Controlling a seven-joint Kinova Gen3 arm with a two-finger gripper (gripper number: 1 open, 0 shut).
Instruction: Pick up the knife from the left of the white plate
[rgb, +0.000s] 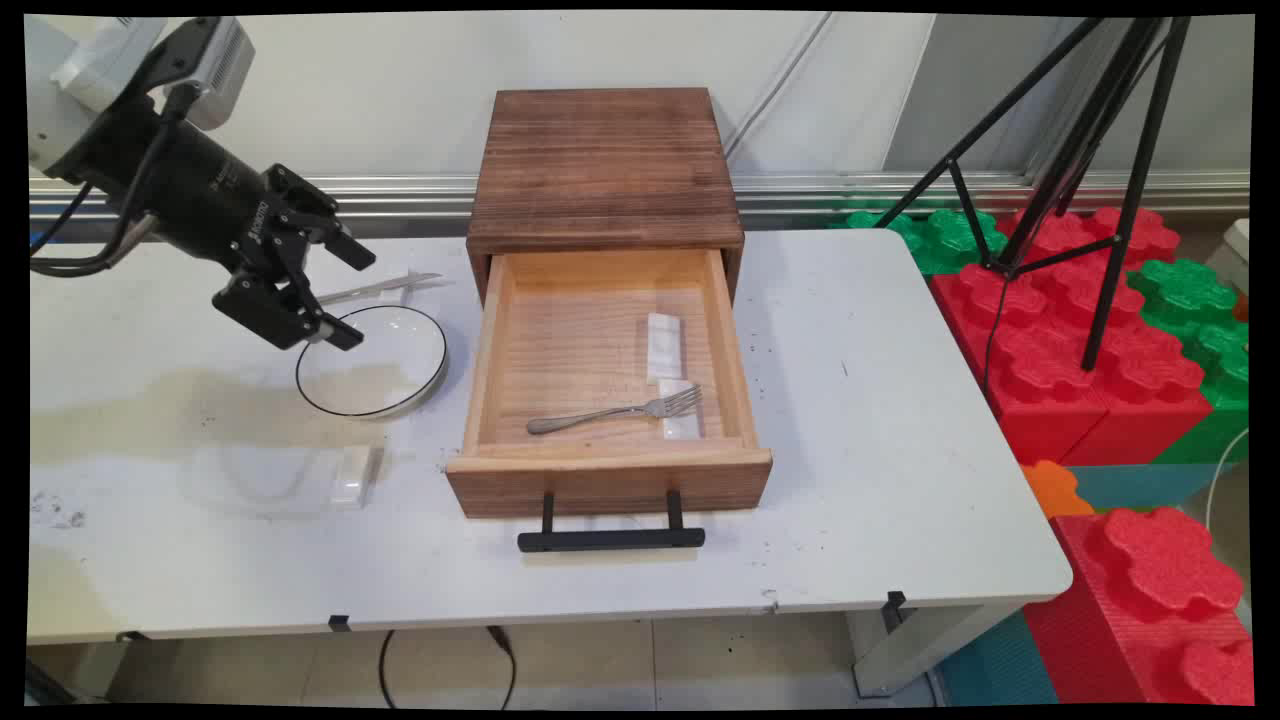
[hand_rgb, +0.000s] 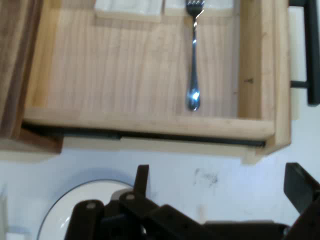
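Main view shows the arm entering from the upper left, its black wrist slanting down and to the right so that the pincer (rgb: 345, 295) hangs above the far left rim of a white plate (rgb: 385, 385) with a thin black edge. The pincer is released: its two fingers stand well apart, one toward the wall, one over the plate, with nothing between them. Black cables loop from the wrist off the left edge.

Right of the plate stands a dark wooden drawer box (rgb: 605, 165) on the white desk (rgb: 880, 450), its drawer (rgb: 610, 480) pulled out, black handle (rgb: 610, 539) toward the camera. A metal fork (rgb: 620, 410) lies in the drawer, tines toward the right, beside two white blocks (rgb: 664, 345).

A silver metal item lies on the desk just behind the plate, partly hidden by the pincer; what it is cannot be told. Hand view cuts the plate (hand_rgb: 65, 205) off behind the linkage and crops the fork (hand_rgb: 194, 60) at its tines.
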